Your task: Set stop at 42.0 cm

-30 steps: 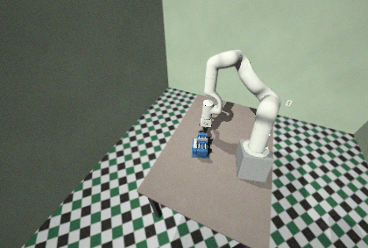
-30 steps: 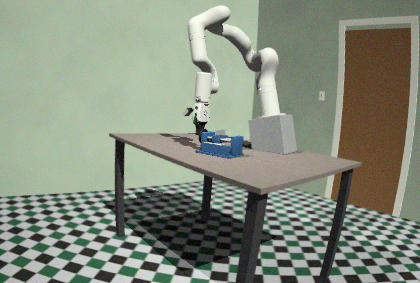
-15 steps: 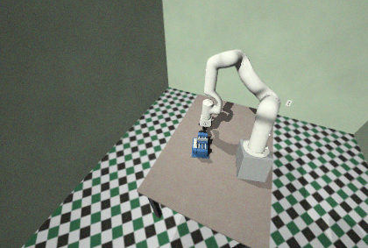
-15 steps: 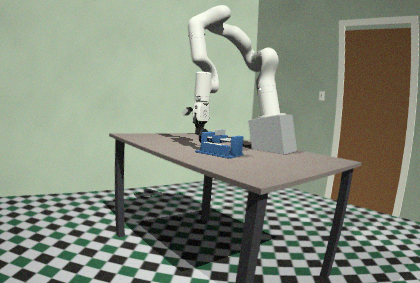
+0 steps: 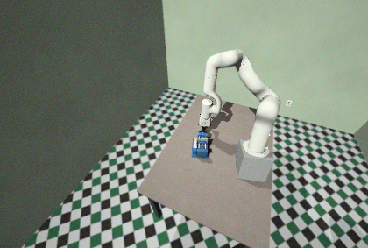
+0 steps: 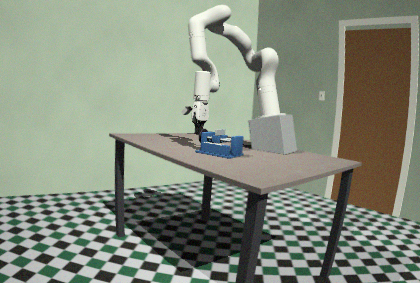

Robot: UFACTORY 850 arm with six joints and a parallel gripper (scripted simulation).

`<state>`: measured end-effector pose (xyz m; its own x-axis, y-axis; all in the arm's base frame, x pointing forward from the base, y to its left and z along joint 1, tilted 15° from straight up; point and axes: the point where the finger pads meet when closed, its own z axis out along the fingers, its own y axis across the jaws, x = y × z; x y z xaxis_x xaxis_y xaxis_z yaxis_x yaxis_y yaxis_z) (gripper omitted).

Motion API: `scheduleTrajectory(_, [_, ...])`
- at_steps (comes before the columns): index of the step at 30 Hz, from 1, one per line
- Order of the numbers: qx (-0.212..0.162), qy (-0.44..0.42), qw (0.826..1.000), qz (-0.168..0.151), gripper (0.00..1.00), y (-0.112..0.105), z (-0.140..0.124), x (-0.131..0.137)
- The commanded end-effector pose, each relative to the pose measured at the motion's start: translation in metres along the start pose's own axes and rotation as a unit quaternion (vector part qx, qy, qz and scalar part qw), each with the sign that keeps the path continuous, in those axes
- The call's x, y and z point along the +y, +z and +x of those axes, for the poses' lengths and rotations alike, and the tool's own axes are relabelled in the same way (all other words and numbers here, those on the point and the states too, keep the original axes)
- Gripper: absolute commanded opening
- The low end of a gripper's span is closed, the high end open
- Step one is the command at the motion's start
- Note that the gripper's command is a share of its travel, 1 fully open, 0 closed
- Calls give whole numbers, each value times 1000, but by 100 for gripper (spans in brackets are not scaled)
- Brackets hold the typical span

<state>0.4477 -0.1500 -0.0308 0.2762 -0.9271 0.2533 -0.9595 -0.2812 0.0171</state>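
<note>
A small blue slide fixture (image 5: 201,145) with grey rails and a stop sits on the brown table; it also shows in the exterior view (image 6: 220,145). Its handwheel is at the fixture's far end, under my fingers, and is too small to see clearly. My gripper (image 5: 203,131) points straight down at that end and is shut on the handwheel; in the exterior view the gripper (image 6: 199,130) is at the fixture's left end. The stop's position along the rails is too small to read.
The arm's grey base block (image 5: 254,160) stands on the table to the right of the fixture. The table's left edge is close to the fixture. A brown door (image 6: 377,112) is in the right wall.
</note>
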Motion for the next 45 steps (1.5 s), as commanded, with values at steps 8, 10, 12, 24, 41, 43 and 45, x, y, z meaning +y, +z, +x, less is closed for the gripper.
scheduleTrajectory(8, [0, 0, 1000, 0, 6, -2, 0, -9])
scheduleTrajectory(10, [0, 0, 1000, 0, 6, -2, 0, -11])
scheduleTrajectory(12, [0, 0, 1000, 0, 6, -2, 0, -12])
scheduleTrajectory(24, [0, 0, 1000, 0, 6, 6, 0, -29])
scheduleTrajectory(41, [0, 0, 1000, 0, 6, 35, 0, -36])
scheduleTrajectory(43, [0, 0, 1000, 0, 6, 37, 0, -35])
scheduleTrajectory(45, [0, 0, 1000, 0, 6, 39, 0, -34])
